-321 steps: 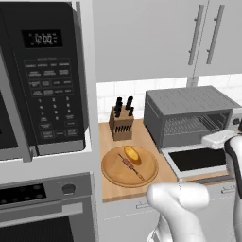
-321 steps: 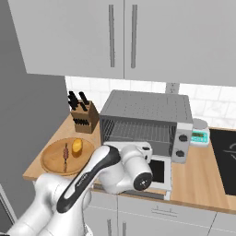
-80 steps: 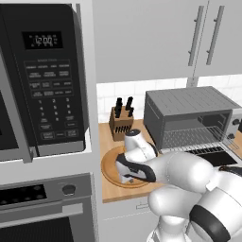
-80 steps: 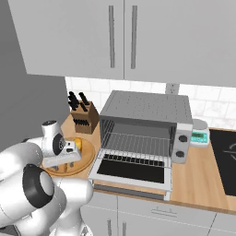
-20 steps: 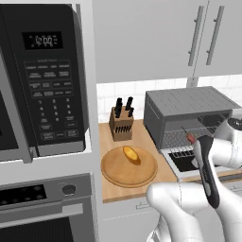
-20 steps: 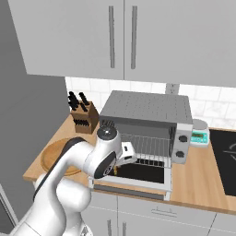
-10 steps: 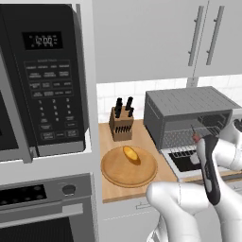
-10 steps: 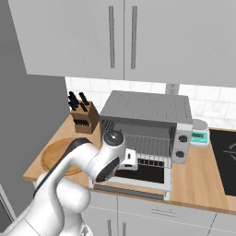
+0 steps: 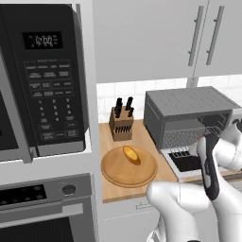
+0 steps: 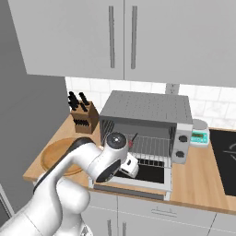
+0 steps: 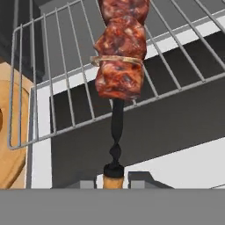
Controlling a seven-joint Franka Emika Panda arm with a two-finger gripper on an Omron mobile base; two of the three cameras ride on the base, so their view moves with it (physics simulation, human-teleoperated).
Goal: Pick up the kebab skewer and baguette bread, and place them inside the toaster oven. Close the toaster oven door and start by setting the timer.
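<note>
Left base view: baguette bread (image 9: 131, 154) on board (image 9: 142, 174)

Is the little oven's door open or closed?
Open. The toaster oven door lies dropped flat in front of the toaster oven, and you can see the wire rack inside.

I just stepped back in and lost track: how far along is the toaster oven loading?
Only the kebab skewer is inside so far, and the toaster oven door already lies open. In hand: nothing, the gripper is open around the kebab skewer, which lies on the wire rack of the toaster oven. Left: back the gripper away from the skewer, fetch the baguette bread from the round wooden board, shut the door, set the timer.
</note>
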